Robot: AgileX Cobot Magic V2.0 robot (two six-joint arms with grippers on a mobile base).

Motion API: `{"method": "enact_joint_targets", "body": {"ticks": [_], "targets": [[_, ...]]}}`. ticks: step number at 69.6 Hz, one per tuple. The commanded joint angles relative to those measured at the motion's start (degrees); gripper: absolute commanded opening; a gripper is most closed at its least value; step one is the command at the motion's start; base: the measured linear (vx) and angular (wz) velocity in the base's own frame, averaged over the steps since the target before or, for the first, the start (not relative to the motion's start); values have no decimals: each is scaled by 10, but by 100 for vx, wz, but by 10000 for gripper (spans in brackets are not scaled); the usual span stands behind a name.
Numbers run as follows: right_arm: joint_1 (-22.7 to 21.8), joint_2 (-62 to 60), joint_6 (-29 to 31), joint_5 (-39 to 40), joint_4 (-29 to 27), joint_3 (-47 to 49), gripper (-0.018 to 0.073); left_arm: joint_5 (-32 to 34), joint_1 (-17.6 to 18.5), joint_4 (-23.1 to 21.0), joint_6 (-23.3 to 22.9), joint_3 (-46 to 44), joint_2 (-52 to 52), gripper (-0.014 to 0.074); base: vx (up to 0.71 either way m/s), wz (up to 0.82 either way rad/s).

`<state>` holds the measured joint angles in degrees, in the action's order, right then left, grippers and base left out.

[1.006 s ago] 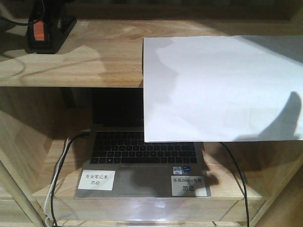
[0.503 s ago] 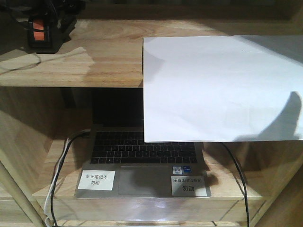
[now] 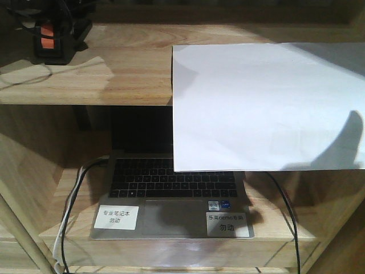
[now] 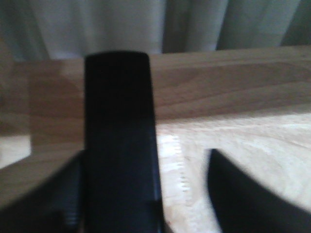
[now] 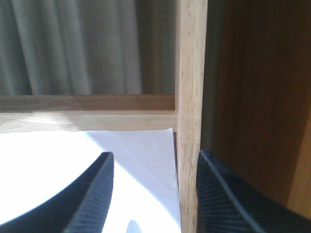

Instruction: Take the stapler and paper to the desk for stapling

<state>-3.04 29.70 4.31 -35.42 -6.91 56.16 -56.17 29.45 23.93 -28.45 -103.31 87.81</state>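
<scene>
In the front view the stapler (image 3: 48, 43) is partly hidden under dark shapes (image 3: 34, 11) that cannot be told apart. The paper (image 3: 262, 105) is cut off at the right edge, and much of the laptop (image 3: 171, 194) screen is covered by it. The left wrist view is blurred; the stapler's near end and the fingers (image 4: 243, 199) of the left gripper (image 4: 143, 162) are cut off below, as are those of the right gripper (image 5: 155, 155).
</scene>
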Motion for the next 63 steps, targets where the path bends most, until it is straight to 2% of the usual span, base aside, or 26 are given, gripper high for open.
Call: {"method": "enact_joint_targets", "body": {"ticks": [1,9,27,40,54,63], "targets": [[-4,7,2,45,-1,13,363,30,0,4,-3,-19,-20,203,0,0],[-4,7,2,45,-1,13,363,27,0,4,-3,-19,-21,-6,0,0],[-4,7,2,45,-1,13,363,28,0,3,3,-19,-34,-8,0,0],[-4,7,2,45,-1,13,363,35,2,-19,49,-11,-82,-7,0,0],[-4,7,2,45,-1,13,363,134,2,-32,67,102,-196,-7,0,0],[-4,7,2,45,-1,13,363,202,2,-64,93,202,-284,-7,0,0]]}}
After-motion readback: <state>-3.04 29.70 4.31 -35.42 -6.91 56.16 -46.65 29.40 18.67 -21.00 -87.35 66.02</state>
